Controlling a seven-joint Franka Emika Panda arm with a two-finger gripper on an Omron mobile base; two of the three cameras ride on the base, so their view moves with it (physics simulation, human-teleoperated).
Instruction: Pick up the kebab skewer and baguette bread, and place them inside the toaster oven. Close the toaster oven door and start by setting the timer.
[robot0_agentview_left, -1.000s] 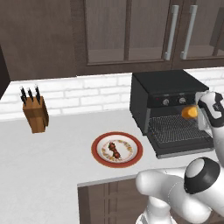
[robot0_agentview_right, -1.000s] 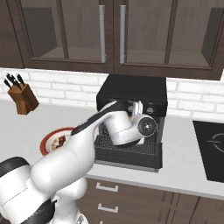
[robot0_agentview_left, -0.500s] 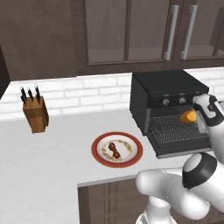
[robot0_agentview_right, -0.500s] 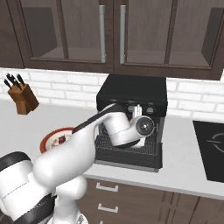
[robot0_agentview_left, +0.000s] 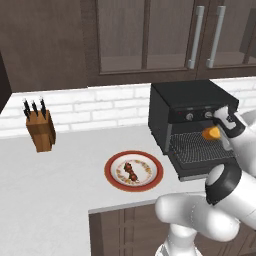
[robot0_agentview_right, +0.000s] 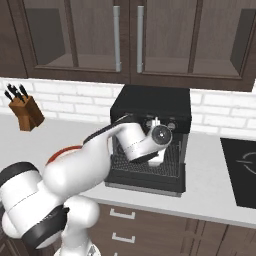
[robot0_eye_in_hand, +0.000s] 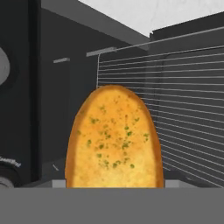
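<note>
My gripper (robot0_agentview_left: 219, 131) is shut on the baguette bread (robot0_agentview_left: 212, 133), a golden loaf piece held just in front of the toaster oven (robot0_agentview_left: 186, 98) and above its wire rack (robot0_agentview_left: 197, 148). The hand view has the baguette bread (robot0_eye_in_hand: 114, 140) close up, with the rack (robot0_eye_in_hand: 188, 109) and the dark oven interior behind it. The toaster oven door (robot0_agentview_left: 202, 168) lies dropped open. The kebab skewer (robot0_agentview_left: 131, 171) lies on a red-rimmed plate (robot0_agentview_left: 112, 170) on the counter left of the oven. In the right base view my arm covers most of the opening of the toaster oven (robot0_agentview_right: 150, 102).
A wooden knife block (robot0_agentview_left: 41, 131) stands at the back left of the counter. A black cooktop (robot0_agentview_right: 242, 170) sits to the right of the oven. Dark upper cabinets (robot0_agentview_left: 150, 35) hang above. The counter's front edge runs just below the plate.
The hand with the baguette has eased slightly lower in front of the oven opening. The plate and skewer have not moved.
</note>
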